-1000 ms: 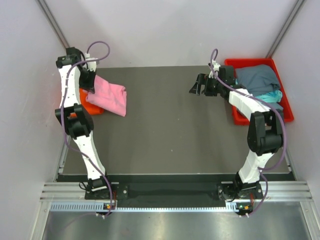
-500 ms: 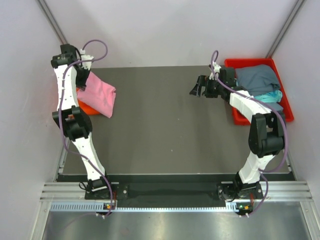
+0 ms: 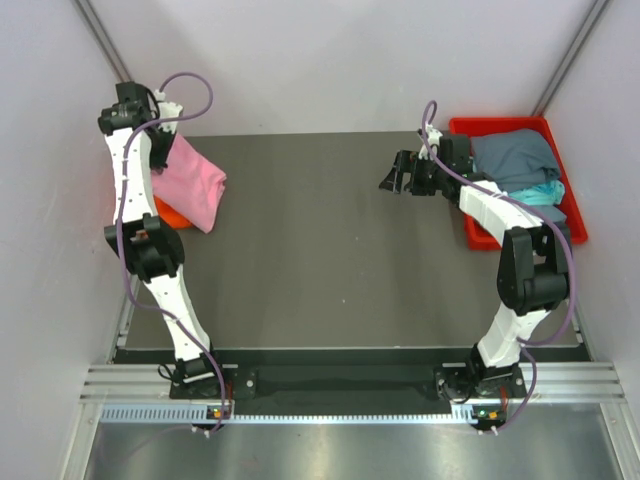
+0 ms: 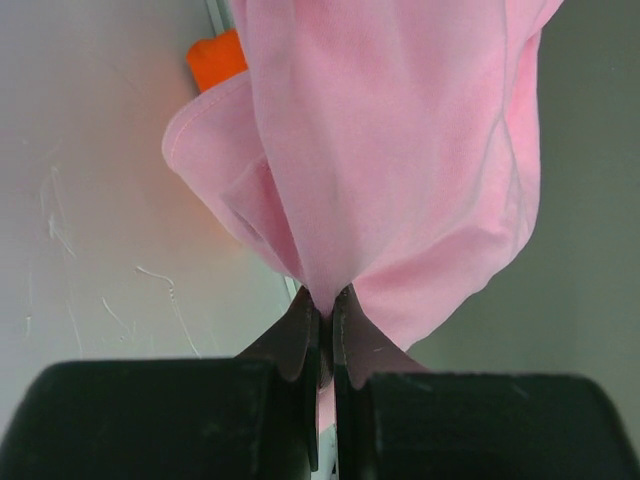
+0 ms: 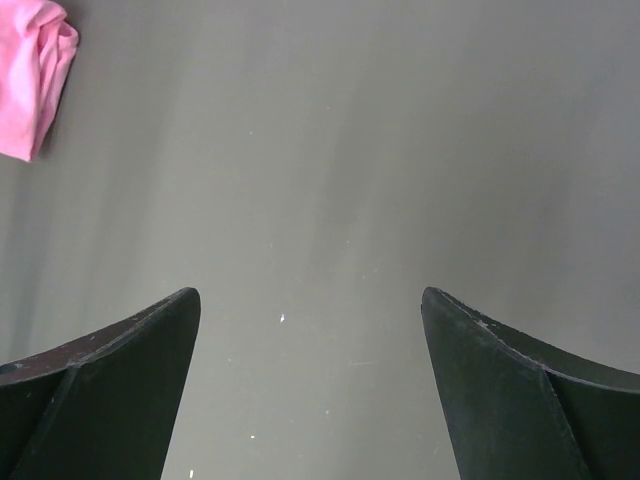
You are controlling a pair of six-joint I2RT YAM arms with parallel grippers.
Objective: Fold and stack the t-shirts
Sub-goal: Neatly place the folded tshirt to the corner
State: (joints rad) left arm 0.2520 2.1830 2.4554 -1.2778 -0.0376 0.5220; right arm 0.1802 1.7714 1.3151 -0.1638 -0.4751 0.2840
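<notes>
A light pink t-shirt (image 3: 190, 180) hangs folded from my left gripper (image 3: 160, 148) at the table's far left, its lower end near the mat. In the left wrist view the gripper (image 4: 326, 300) is shut on a pinch of the pink t-shirt (image 4: 400, 150). Under it lies a bright orange t-shirt (image 3: 170, 214), mostly covered, with a corner of that orange t-shirt (image 4: 217, 58) showing by the wall. My right gripper (image 3: 393, 172) hovers open over bare mat, nothing between its fingers (image 5: 130, 360). A grey-blue t-shirt (image 3: 512, 155) and a teal one (image 3: 545, 192) lie in the red tray.
The red plastic tray (image 3: 478, 232) sits at the far right corner. White walls close in the table on the left, back and right. The dark mat (image 3: 330, 260) spans the table between the arms.
My left gripper has risen and drawn back toward the left wall with the pink t-shirt, which now hangs narrower and covers more of the orange one. The right arm has not moved.
</notes>
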